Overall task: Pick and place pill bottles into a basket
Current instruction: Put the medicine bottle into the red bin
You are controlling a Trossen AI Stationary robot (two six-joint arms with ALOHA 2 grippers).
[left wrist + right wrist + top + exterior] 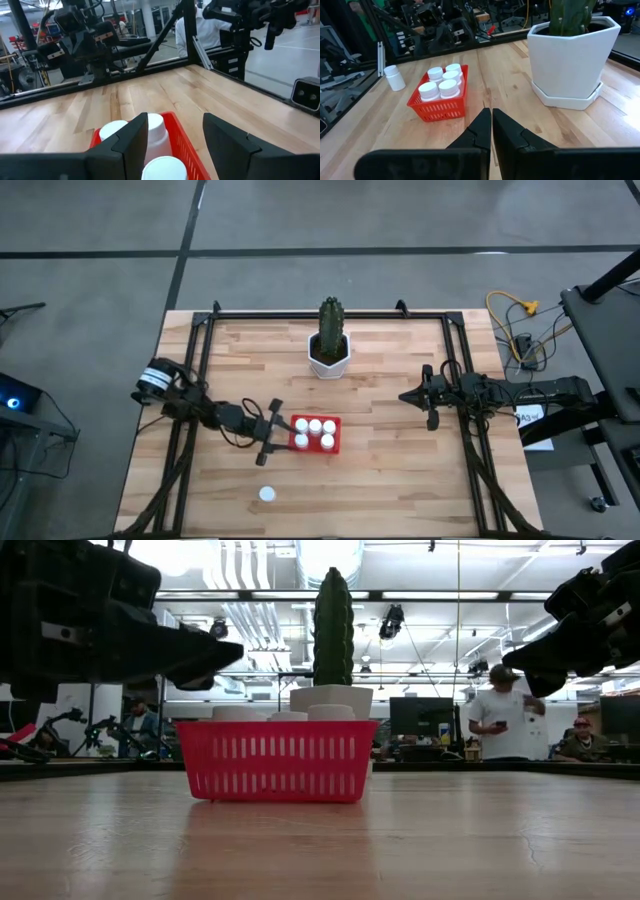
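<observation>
The desk (390, 460) is a butcher-block top of pale wooden strips with visible grain, framed by dark metal rails. On it sits the basket (316, 435), a bright red rectangular plastic tray with low walls cut into narrow vertical slots, seen clearly in the low view (275, 760). Inside it stand five pill bottles (314, 432), small smooth white plastic cylinders with round white caps, three in one row and two in the other. A sixth bottle (267, 494) stands alone on the bare wood, well apart from the basket, toward the near edge of the desk; the right wrist view shows it upright beside the basket's far end (394, 78).

Behind the basket stands a white hexagonal pot (328, 356) with glossy faceted sides on a matching saucer, holding one ribbed green cactus (331, 321).

The left gripper (272, 432) is just beside the basket's left end, its dark matte jaws spread apart with nothing between them; its wrist view looks past the two angular fingers (132, 140) onto the caps in the basket. The right gripper (428, 402) waits over the right side of the desk, well apart from the basket, its jaws pressed together and holding nothing (490, 131).

A person (503, 720) in a white shirt stands in the room beyond the desk.
</observation>
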